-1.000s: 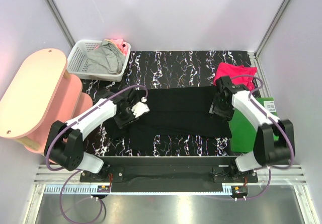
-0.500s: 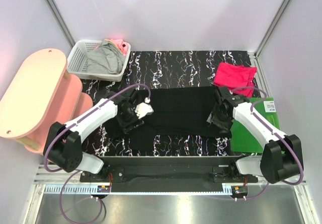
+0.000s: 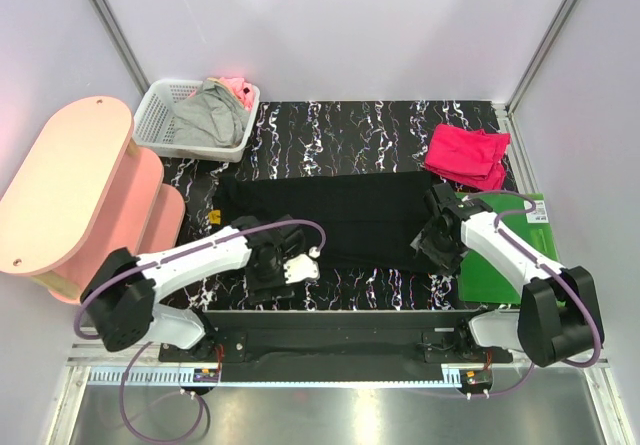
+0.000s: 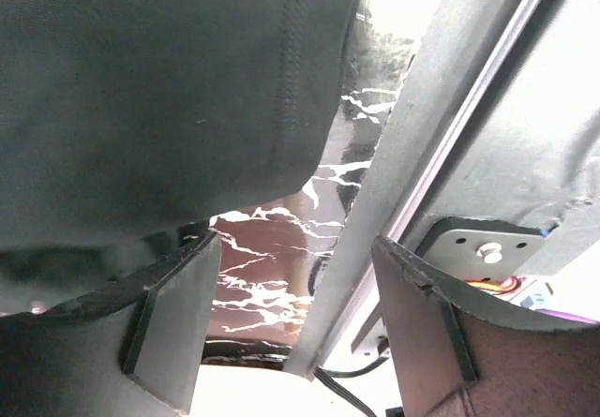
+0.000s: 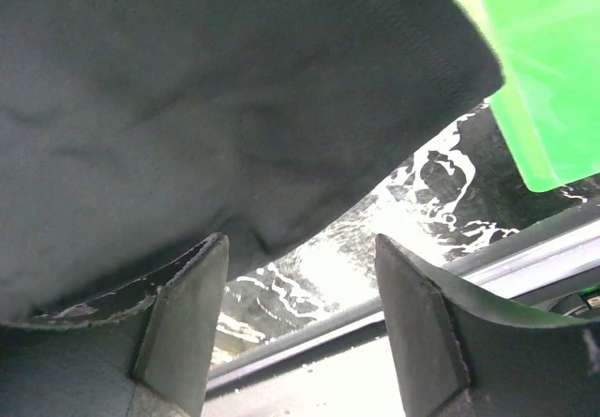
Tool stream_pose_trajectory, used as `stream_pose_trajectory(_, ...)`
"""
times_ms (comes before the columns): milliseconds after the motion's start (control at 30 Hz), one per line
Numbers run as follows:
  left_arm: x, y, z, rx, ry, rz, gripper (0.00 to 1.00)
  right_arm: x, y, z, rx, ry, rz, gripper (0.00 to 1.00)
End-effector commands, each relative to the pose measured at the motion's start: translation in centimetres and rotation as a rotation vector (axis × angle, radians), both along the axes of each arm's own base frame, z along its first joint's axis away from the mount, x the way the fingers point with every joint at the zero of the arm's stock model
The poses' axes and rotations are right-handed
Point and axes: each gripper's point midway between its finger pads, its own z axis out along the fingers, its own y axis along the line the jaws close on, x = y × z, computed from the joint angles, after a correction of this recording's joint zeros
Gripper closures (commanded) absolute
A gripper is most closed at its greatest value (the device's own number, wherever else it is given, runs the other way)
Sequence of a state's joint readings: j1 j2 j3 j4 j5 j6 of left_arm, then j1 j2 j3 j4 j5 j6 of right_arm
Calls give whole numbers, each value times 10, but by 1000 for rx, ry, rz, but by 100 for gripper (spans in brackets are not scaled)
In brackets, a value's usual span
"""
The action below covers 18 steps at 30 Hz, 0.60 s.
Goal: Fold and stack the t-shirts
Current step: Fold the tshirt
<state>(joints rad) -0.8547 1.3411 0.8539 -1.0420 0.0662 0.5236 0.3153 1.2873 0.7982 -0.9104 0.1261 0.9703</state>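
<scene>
Black white-veined surface fills the top view. The black t-shirt lies spread flat across its middle, and the crimson-pink t-shirt is folded at the far right, apart from it. The left gripper sits at the black t-shirt's near left edge. The right gripper is at its near right corner, beside the green board.

Left wrist view: the jaws stand apart with nothing between them, and the shirt's stitched hem lies just beyond.

Right wrist view: the jaws are likewise parted and empty, with the shirt's corner just ahead.
</scene>
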Motion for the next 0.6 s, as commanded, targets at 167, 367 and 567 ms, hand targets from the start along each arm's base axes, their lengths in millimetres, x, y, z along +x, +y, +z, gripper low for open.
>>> stream_pose_trajectory(167, 18, -6, -29, 48, -41, -2, 30, 16, -22, 10, -128, -59, -130, 20)
stream_pose_trajectory(367, 30, -9, -49, 73, -77, 8, 56, 17, -21, -9, -161, 20, -139, 19)
stream_pose_trajectory(567, 40, -14, -45, 37, -108, 50, 100, 7, -23, -23, -170, 74, -155, 19)
